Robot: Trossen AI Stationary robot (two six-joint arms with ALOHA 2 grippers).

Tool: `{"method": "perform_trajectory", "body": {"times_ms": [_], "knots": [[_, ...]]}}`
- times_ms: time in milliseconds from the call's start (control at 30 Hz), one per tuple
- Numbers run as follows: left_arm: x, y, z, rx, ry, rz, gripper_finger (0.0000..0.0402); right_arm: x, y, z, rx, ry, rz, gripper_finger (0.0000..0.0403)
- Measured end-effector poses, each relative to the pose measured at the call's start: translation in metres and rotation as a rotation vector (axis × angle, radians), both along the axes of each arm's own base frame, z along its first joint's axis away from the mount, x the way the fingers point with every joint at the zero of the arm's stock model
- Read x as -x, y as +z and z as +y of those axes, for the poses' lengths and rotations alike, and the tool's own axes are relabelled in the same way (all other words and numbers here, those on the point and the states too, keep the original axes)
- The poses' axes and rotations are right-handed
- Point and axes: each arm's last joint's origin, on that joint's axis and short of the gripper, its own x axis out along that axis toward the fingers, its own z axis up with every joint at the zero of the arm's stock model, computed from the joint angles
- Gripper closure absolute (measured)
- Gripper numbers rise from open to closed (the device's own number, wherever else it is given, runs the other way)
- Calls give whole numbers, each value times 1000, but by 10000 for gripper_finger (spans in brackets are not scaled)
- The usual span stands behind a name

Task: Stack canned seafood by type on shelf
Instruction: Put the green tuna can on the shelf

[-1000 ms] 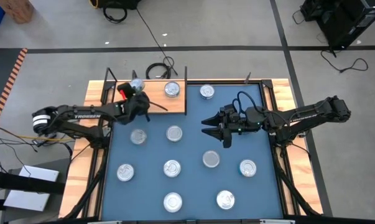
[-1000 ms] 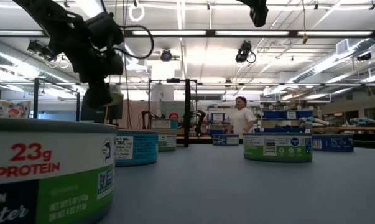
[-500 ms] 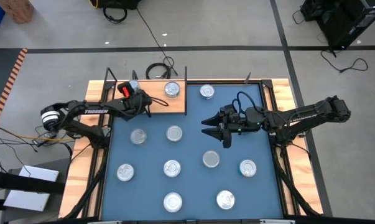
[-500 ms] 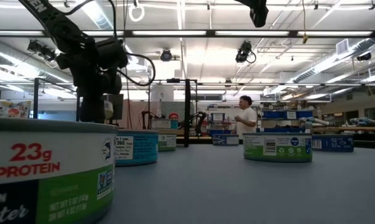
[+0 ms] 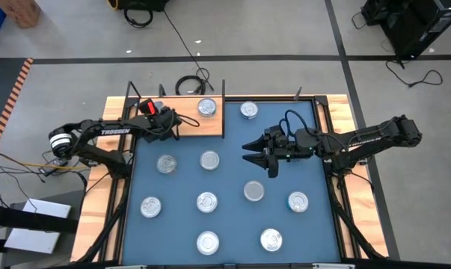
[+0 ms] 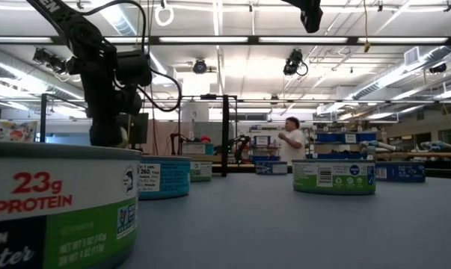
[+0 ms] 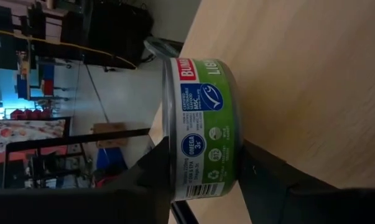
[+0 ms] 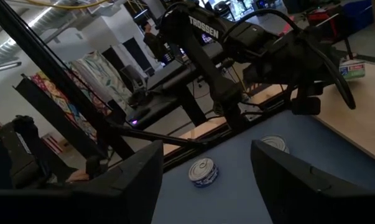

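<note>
A tin [image 7: 203, 127] has been carried by the left tool [image 5: 164, 116] down onto the left half of the shelf [image 5: 186, 125], where it now rests on the wood. The left tool's fingers [image 7: 156, 180] are seen against the tin's sides, yet whether they are clenched or letting go cannot be told. Placement is judged nearly done. The tin is low and round, with a silver rim and a green, blue and red label. Another tin [image 5: 206, 107] stands at the shelf's right end; the others lie on the blue counter [image 5: 232, 179]. The right tool [image 5: 256, 152] hovers released above the counter.
</note>
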Motion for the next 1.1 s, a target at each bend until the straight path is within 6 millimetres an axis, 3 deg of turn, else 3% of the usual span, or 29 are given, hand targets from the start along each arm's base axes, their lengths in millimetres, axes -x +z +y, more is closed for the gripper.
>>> {"method": "perform_trajectory", "body": {"times_ms": [200, 700, 933, 1100], "knots": [[0, 0, 0, -3, 5, -4, 182, 0, 0, 0, 1, 0, 0, 155], [-6, 2, 3, -24, 3, -101, 136, 0, 0, 0, 2, 6, 1, 155], [-8, 2, 2, 36, -31, -147, 141, 0, 0, 0, 1, 11, 1, 155], [-10, 14, 3, 58, -12, -128, 180, 0, 0, 0, 1, 11, 1, 157]]}}
